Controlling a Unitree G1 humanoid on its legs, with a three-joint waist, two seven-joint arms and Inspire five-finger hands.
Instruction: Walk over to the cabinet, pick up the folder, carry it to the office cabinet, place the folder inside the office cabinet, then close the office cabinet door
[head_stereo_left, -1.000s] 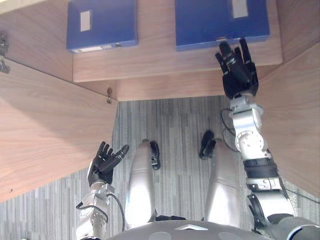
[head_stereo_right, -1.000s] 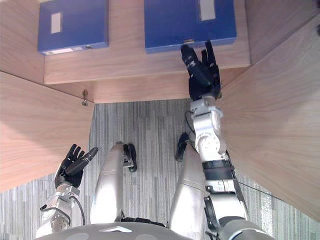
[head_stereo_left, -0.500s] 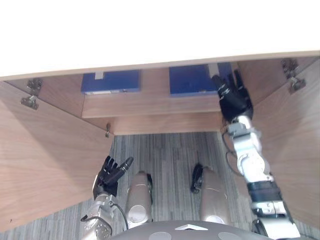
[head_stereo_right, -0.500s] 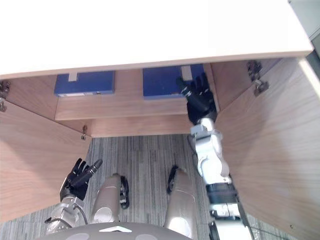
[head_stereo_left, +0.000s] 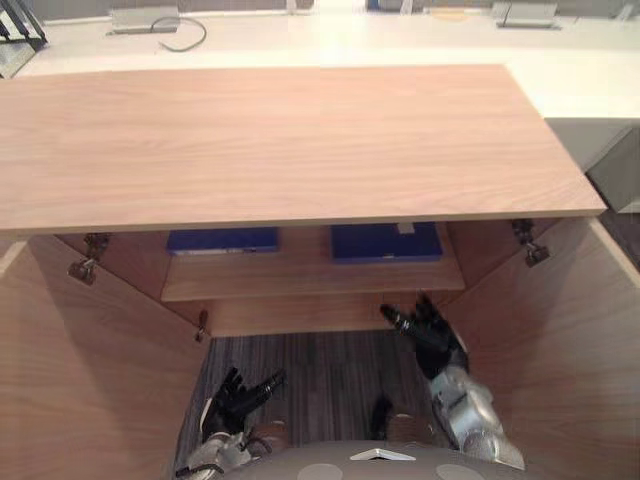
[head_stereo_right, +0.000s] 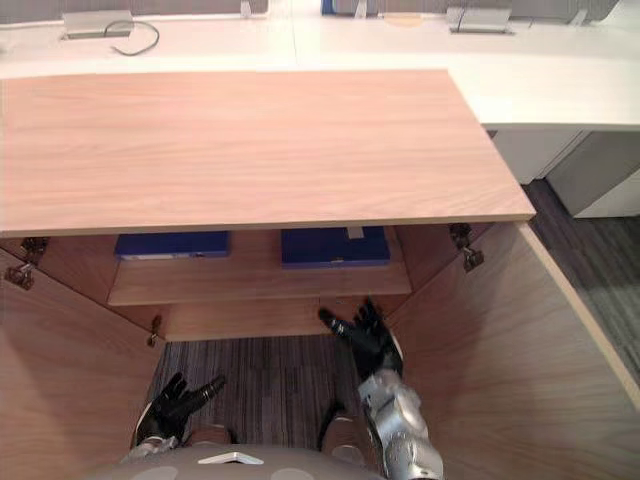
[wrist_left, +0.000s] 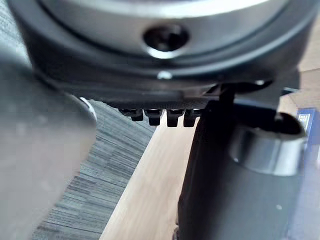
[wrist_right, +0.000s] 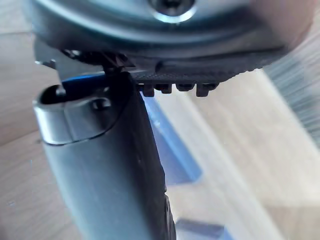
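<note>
Blue folder (head_stereo_left: 385, 243) lies flat on the shelf (head_stereo_left: 310, 282) inside the office cabinet (head_stereo_left: 280, 140), its front edge facing the robot, straight beyond the right hand (head_stereo_left: 428, 333) and clear of it. That hand's fingers are spread and hold nothing. A second blue folder (head_stereo_left: 222, 240) lies to its left. Both doors stand wide open. The right door (head_stereo_left: 560, 350) is just outside the right hand, so that arm looks best placed to swing it shut. The left hand (head_stereo_left: 240, 393) hangs low by the left door (head_stereo_left: 80, 380), fingers loose and empty.
</note>
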